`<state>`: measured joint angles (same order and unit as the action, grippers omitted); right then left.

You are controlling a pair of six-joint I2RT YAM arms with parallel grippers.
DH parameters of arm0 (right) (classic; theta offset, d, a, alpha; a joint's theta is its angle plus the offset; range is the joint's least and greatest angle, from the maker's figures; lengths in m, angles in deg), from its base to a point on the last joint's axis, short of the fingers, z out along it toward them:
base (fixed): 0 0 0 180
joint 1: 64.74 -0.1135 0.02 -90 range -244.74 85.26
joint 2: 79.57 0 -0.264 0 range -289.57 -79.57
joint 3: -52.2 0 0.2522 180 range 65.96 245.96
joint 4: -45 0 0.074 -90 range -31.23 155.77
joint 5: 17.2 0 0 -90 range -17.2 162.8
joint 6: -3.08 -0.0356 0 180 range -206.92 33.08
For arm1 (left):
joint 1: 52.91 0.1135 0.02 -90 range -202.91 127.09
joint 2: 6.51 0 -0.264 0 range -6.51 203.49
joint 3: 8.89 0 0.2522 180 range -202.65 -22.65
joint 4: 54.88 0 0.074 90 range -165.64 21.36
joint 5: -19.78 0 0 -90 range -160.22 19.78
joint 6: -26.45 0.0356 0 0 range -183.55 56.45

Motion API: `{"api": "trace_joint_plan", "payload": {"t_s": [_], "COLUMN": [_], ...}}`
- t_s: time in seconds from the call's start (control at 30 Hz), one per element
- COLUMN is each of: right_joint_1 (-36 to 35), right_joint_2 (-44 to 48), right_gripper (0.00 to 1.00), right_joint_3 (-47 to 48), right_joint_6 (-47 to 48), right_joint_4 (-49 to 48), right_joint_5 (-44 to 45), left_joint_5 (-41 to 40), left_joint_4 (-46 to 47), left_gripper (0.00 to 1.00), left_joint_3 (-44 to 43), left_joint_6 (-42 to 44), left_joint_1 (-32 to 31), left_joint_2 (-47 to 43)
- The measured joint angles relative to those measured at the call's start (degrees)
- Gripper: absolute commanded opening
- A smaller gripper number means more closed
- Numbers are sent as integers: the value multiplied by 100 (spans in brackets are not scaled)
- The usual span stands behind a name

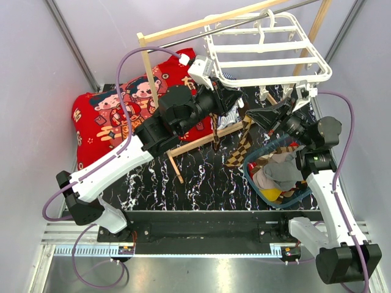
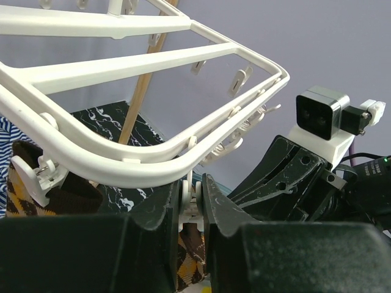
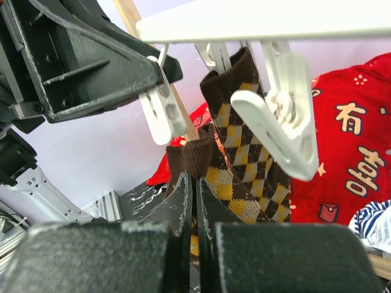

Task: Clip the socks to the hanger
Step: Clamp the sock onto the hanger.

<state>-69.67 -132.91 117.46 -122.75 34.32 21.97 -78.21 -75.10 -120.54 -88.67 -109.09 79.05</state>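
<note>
The white grid hanger (image 1: 269, 49) hangs at the back right, and its rim (image 2: 122, 162) fills the left wrist view. My left gripper (image 2: 194, 186) is shut on one dangling clip peg (image 2: 194, 196) under that rim, with checkered fabric (image 2: 189, 256) right below. My right gripper (image 3: 195, 177) is shut on the brown cuff of a diamond-checkered sock (image 3: 192, 155), held just under the peg (image 3: 162, 116) that the left fingers pinch. A second checkered sock (image 3: 244, 140) hangs from the hanger rail beside it. Seen from above, both grippers meet under the hanger's near edge, and a checkered sock (image 1: 241, 146) trails down.
A blue-rimmed basket (image 1: 287, 204) at the right holds a grey sock (image 1: 287, 171) and more fabric. A red printed cushion (image 1: 110, 116) lies at the back left. The light wooden pole rack (image 1: 183, 27) stands behind, and a striped cloth (image 3: 372, 220) lies nearby.
</note>
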Motion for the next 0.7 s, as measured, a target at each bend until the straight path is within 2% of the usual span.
{"api": "trace_joint_plan", "payload": {"t_s": [0.7], "right_joint_1": [-184], "right_joint_2": [-280], "right_gripper": [1], "right_joint_3": [166], "right_joint_6": [-278], "right_joint_4": [-612], "right_joint_5": [85], "left_joint_5": [151], "left_joint_4": [2], "left_gripper": [15], "left_joint_3": [0], "left_joint_6": [-111], "left_joint_1": [0], "left_joint_2": [0]}}
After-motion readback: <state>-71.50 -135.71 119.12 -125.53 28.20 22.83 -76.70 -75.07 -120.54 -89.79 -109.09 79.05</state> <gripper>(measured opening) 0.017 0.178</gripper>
